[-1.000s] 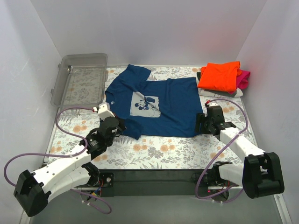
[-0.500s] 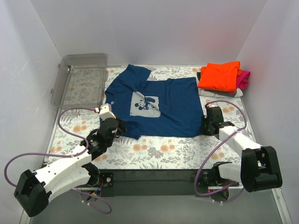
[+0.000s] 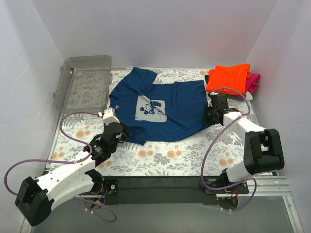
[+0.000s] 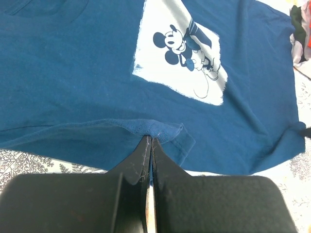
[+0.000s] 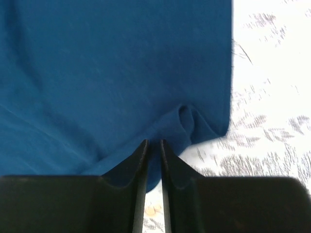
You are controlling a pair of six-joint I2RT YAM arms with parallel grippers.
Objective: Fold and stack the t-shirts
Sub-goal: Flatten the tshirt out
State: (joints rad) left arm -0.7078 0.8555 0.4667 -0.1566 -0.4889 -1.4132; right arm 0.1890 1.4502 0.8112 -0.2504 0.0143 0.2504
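A navy blue t-shirt (image 3: 170,104) with a pale cartoon print (image 3: 150,108) lies spread on the floral table (image 3: 165,158). My left gripper (image 3: 124,132) is shut on its near-left edge; the left wrist view shows the gripper (image 4: 149,138) pinching a bunched fold of the navy cloth (image 4: 97,73). My right gripper (image 3: 208,116) is shut on the shirt's near-right corner, with blue cloth (image 5: 112,68) caught between the fingertips of the gripper (image 5: 153,141) and puckered just beyond them. Folded orange (image 3: 228,77), magenta (image 3: 253,81) and greyish (image 3: 231,97) t-shirts are stacked at the far right.
A clear plastic bin (image 3: 82,82) stands at the far left, overhanging the table's edge. White walls close in the back and both sides. The right arm's purple cable (image 3: 214,145) loops over the table's right side.
The right gripper has shut on the shirt's near-right corner and carried it toward the far side, next to the stack. The left gripper has stayed in place, shut on the cloth.
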